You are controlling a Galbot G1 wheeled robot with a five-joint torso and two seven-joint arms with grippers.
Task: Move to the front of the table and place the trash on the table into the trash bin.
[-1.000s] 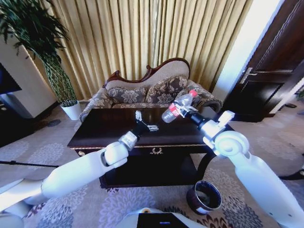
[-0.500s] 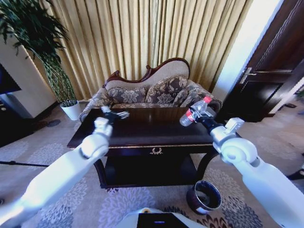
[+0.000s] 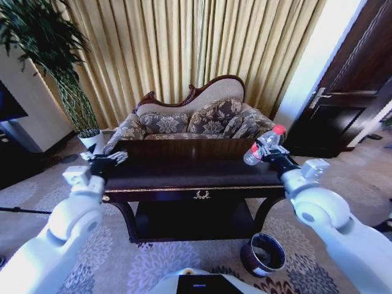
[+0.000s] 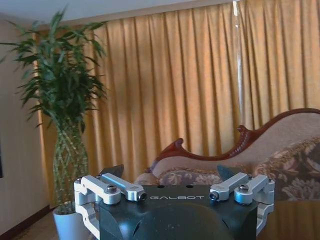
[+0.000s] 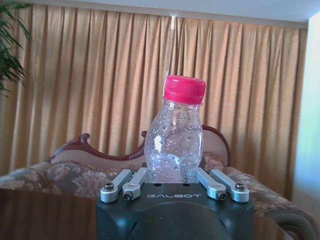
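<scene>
The trash I hold is a clear plastic bottle (image 3: 264,146) with a red cap, and my right gripper (image 3: 271,154) is shut on its lower body. It hangs tilted above the right end of the dark glossy table (image 3: 190,166). In the right wrist view the bottle (image 5: 175,137) stands between the jaws of the right gripper (image 5: 172,176). My left gripper (image 3: 109,159) hovers open and holding nothing at the table's left end, and the left wrist view shows the left gripper (image 4: 170,174) with its fingers spread wide. The maroon trash bin (image 3: 264,254) stands on the carpet by the table's front right leg.
A patterned sofa (image 3: 196,119) stands right behind the table, with gold curtains beyond it. At the left are a tall plant and its white pot (image 3: 93,143). A dark wooden door (image 3: 349,92) is at the right. Patterned carpet lies in front of the table.
My left arm has swung from the table's middle out to its left end. My right arm has carried the bottle rightward to the table's right end.
</scene>
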